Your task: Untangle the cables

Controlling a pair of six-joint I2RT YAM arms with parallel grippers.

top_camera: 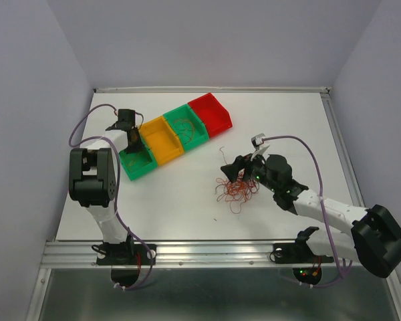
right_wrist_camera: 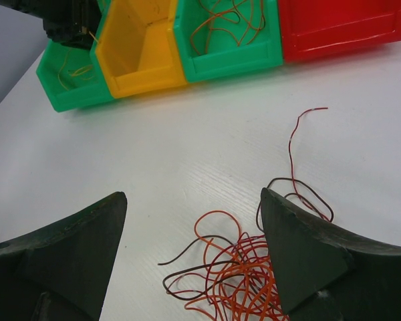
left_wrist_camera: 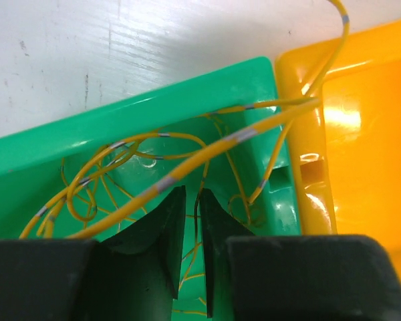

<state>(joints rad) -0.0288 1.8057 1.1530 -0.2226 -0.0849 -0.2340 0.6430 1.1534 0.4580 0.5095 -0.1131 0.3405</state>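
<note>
Left fingers (left_wrist_camera: 157, 231): parted by a narrow slit, tips down inside the end green bin (left_wrist_camera: 187, 93). A thin yellow line shows in the slit; cannot tell if it is pinched or just behind, probably loose. Yellow wires (left_wrist_camera: 187, 167) loop across this bin's floor. One striped strand runs up over the rim towards the yellow bin (left_wrist_camera: 361, 167), which touches the green one.

Right fingers (right_wrist_camera: 67, 247): spread wide, nothing between them, hanging above the worktop (right_wrist_camera: 154, 134). Tangle (right_wrist_camera: 234, 274) of red, orange and dark wires lies on the worktop just below, nearer the right-hand finger. One red-and-dark strand (right_wrist_camera: 293, 144) curls out of it towards the bins.

Bin row, top view: green, yellow, green, red, touching side by side, set on a slant, well apart from the tangle. Second green bin (right_wrist_camera: 227, 57) holds orange wires (right_wrist_camera: 220, 20). Red bin (right_wrist_camera: 341, 27) is at the far end.
</note>
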